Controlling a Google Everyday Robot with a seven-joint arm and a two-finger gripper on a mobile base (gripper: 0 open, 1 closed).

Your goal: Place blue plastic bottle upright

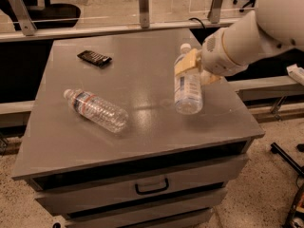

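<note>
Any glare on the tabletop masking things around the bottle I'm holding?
Camera view: only a soft sheen on the table between the ribbed bottle and the blue plastic bottle, masking nothing; the gripper, over the table's right side, grips that bottle just below its cap and is evenly lit; the shadow under the bottle is faint.

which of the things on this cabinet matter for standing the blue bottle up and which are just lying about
Part of the job:
blue plastic bottle, nearly upright, cap up
gripper, shut on the bottle's upper part, over the right side of the cabinet top

Just lying about:
clear ribbed bottle, on its side at the left
small dark flat object, back left
</note>
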